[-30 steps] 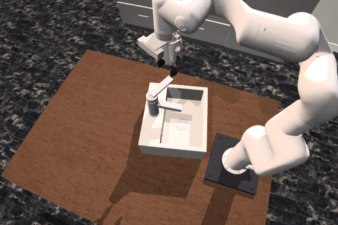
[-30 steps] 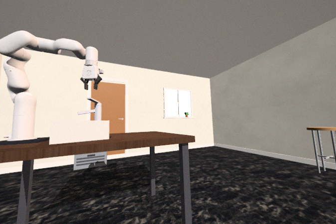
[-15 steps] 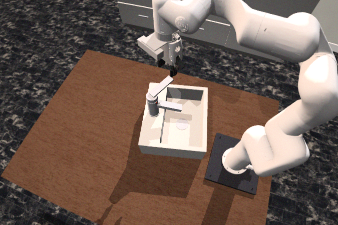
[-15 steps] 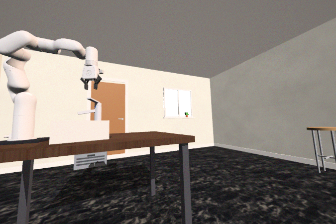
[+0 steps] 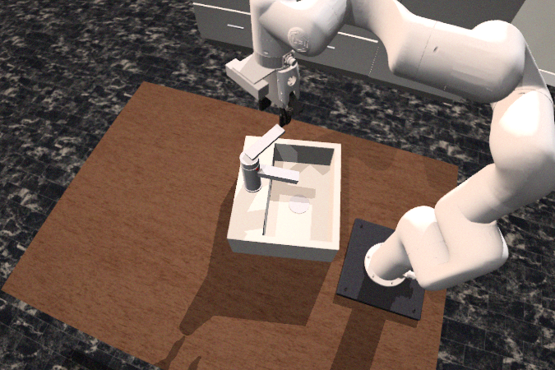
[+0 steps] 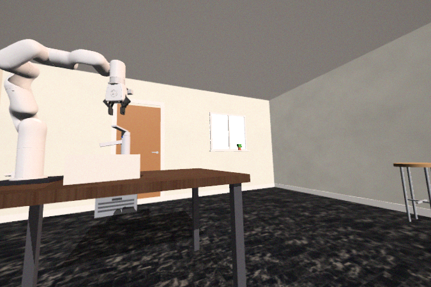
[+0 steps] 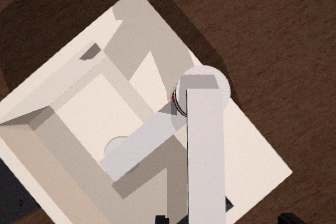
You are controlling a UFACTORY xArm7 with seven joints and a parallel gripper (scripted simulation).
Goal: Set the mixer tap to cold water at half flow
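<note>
- I had the gripper (image 6: 116, 108) hanging just above the free end of the tap's lever (image 5: 264, 141), fingers parted and grasping nothing
- The lever slanted up and away from the tap body (image 5: 251, 175), which stood on the sink's (image 5: 282, 251) rim
- The spout (image 5: 279, 173) reached from the tap body over the basin

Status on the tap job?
Gripper open, empty, above the lever tip, not touching. Lever untouched, angled away from the spout. Nothing between gripper and lever.
</note>
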